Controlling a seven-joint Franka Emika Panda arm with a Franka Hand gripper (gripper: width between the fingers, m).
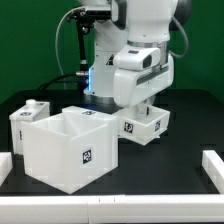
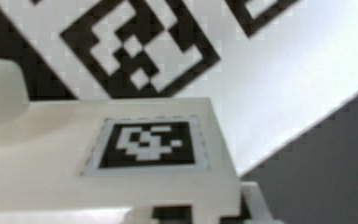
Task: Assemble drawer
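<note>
Black tabletop [image 1: 180, 150] before a green wall [image 1: 30, 40], with smooth white plastic parts on it.
Right of centre sits the shallow, open-topped drawer [image 1: 146, 122] with a square tag, just behind the taller boxy casing [image 1: 68, 150]. From the upper middle the Panda arm [image 1: 140, 50] bends steeply down, its gripper [image 1: 141, 102] at the drawer's wall. I cannot tell whether the fingers are apart or together.

The front of the counter [image 1: 170, 165] is largely blocked by the tall white casing [image 1: 60, 150], with a small tagged block [image 1: 27, 120] close behind it on the exterior view's left. Bare surface is left between the casing and a white strip [image 1: 213, 165] at the exterior view's right. The drawer [image 1: 148, 122] is overhung by the robot arm [image 1: 140, 65].
</note>
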